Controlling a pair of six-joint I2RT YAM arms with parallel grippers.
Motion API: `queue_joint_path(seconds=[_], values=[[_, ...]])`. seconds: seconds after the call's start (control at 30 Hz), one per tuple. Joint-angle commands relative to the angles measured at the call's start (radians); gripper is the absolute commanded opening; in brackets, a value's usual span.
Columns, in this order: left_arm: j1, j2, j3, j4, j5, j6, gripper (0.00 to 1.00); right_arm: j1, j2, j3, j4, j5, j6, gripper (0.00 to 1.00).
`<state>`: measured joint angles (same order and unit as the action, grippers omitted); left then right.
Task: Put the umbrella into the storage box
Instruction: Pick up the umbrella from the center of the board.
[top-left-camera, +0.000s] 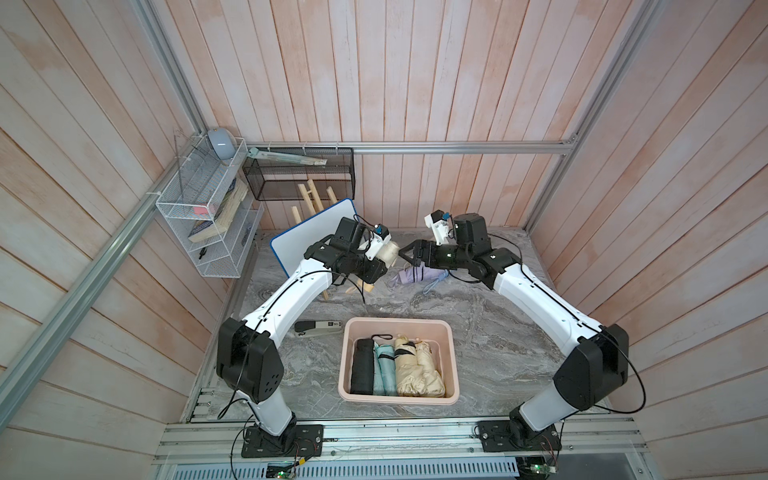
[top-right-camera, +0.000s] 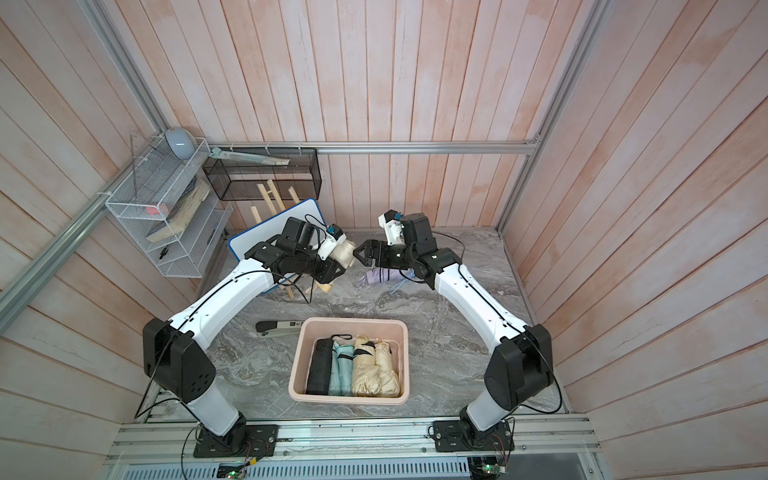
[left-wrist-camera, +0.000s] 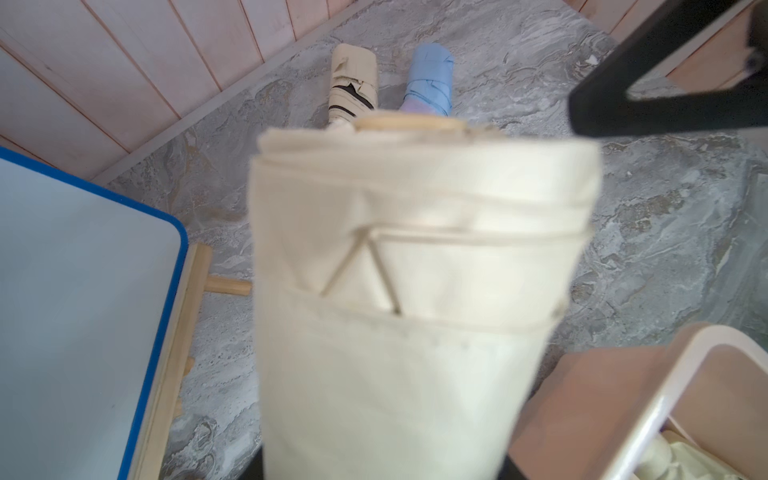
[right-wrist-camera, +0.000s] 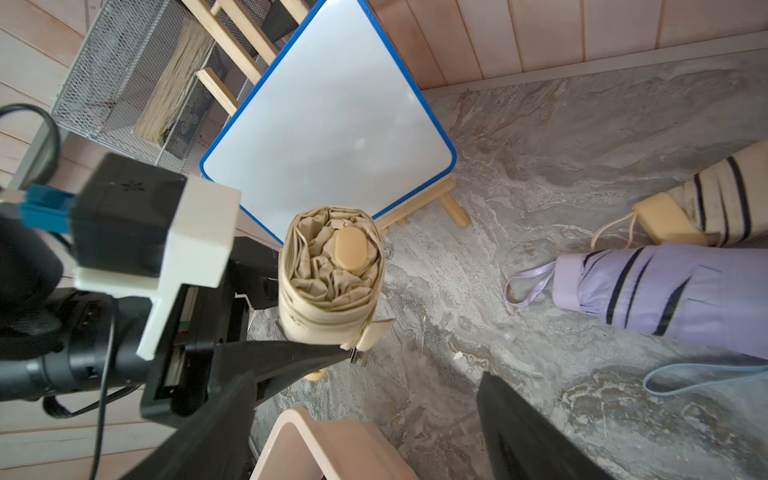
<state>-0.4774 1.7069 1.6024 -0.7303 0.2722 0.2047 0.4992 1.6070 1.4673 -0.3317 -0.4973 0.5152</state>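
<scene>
— Between the two claws, what is there?

— A cream umbrella, folded and strapped shut. The left claw is clamped around its body and holds it up off the marble table. The free end, with its tan cap, points at the right claw.

— And the right claw?

— It is spread wide, with nothing between its fingers. One tip sits just beside the capped end of the umbrella. I cannot tell whether it touches.

— Where is the storage box from there?

— The storage box stands on the table, lower than both claws and toward the arm bases, well apart from the held umbrella. A black umbrella, a teal umbrella and two beige umbrellas lie in it side by side.

— Anything under the claws?

— A lavender umbrella lies on the table under the right claw. The right wrist view shows a striped umbrella just beside it.

— And around the left claw?

— A blue-edged whiteboard leans on a wooden easel behind it. A stapler lies on the table below it, just beside the box wall on that claw's side.
</scene>
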Motion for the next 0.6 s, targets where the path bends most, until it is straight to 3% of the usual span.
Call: queue_joint_path(seconds=[0.0,0.27,0.57], values=[[-0.019,-0.032,0.004,0.051,0.037,-0.014,0.47,0.022,0.041,0.038,0.024,-0.016,0.007,0.89],[-0.052,-0.045,-0.006,0.051,-0.005,-0.016,0.47,0.033,0.088,0.044,0.101,-0.044,0.085,0.82],[-0.068,-0.053,0.011,0.051,-0.021,-0.025,0.46,0.036,0.085,-0.005,0.174,-0.094,0.158,0.61]])
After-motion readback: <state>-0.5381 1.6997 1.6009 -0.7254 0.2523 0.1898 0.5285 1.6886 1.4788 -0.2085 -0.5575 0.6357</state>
